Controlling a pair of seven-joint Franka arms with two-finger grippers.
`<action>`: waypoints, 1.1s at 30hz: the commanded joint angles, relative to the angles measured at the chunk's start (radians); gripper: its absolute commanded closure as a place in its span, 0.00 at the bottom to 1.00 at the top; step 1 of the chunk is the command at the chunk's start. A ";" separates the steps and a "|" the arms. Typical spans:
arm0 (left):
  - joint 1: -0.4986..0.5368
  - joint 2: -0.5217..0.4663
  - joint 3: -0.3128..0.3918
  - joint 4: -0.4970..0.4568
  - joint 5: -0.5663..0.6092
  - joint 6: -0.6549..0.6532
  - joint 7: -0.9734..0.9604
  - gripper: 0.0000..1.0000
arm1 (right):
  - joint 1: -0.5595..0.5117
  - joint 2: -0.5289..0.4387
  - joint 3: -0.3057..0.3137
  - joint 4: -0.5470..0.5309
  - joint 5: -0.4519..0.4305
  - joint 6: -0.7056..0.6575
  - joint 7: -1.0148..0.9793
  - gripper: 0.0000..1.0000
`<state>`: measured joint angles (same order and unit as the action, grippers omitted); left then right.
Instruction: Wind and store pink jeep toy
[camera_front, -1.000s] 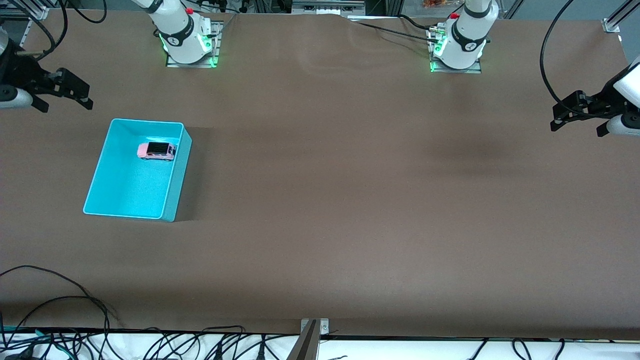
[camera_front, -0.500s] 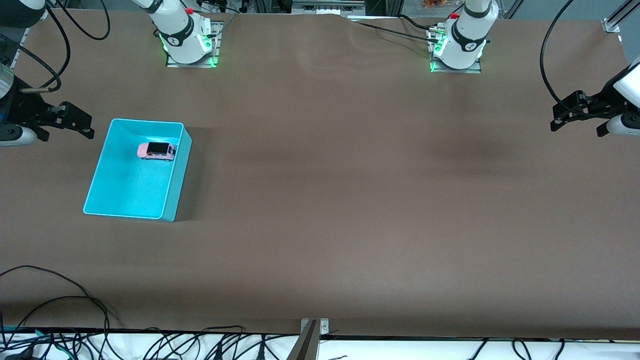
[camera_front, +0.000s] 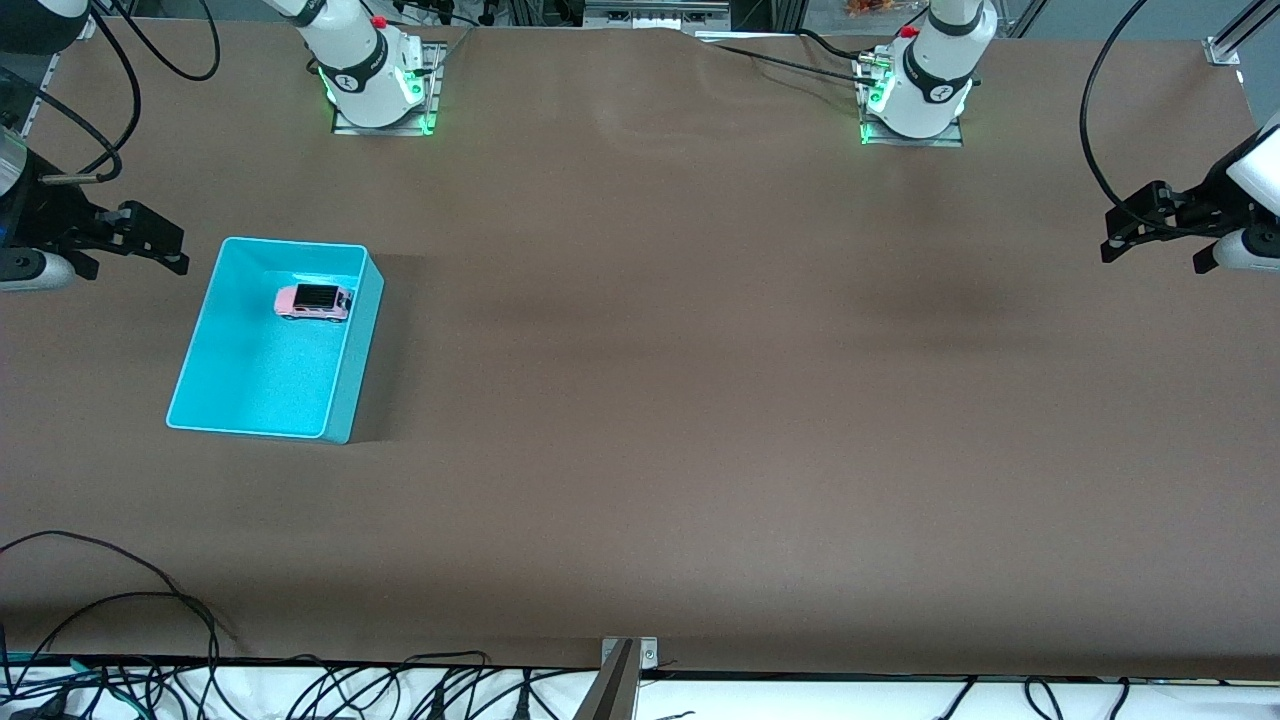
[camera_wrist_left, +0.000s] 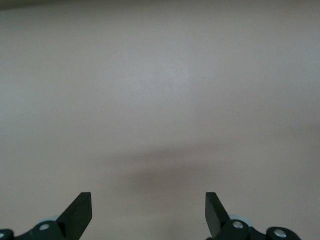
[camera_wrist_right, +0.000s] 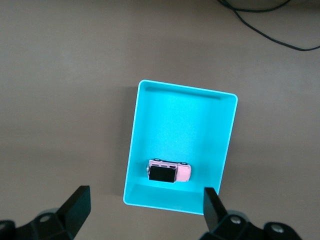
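Both arms' upper links run off the front view's edges.

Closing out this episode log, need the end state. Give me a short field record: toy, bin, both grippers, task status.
toy: pink jeep toy on its wheels inside the cyan bin, in the part of it farther from the front camera
bin: upright on the table, toward the right arm's end
right gripper: open, empty, in the air beside the bin
left gripper: open, empty, over bare table at the left arm's end, waiting
task status: toy stored; nothing held
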<state>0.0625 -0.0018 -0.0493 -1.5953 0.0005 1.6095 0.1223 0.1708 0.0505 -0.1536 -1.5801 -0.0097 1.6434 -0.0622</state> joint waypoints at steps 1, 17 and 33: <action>0.000 0.017 0.000 0.035 -0.022 -0.020 0.000 0.00 | -0.001 0.002 0.003 0.026 -0.003 -0.042 0.007 0.00; 0.000 0.017 0.000 0.035 -0.022 -0.020 0.000 0.00 | -0.007 0.003 -0.021 0.037 0.059 -0.068 0.022 0.00; 0.000 0.017 0.000 0.035 -0.022 -0.020 0.000 0.00 | -0.013 0.003 -0.024 0.038 0.059 -0.068 0.019 0.00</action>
<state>0.0625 -0.0018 -0.0494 -1.5953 0.0005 1.6095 0.1223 0.1668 0.0499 -0.1782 -1.5680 0.0279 1.6000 -0.0470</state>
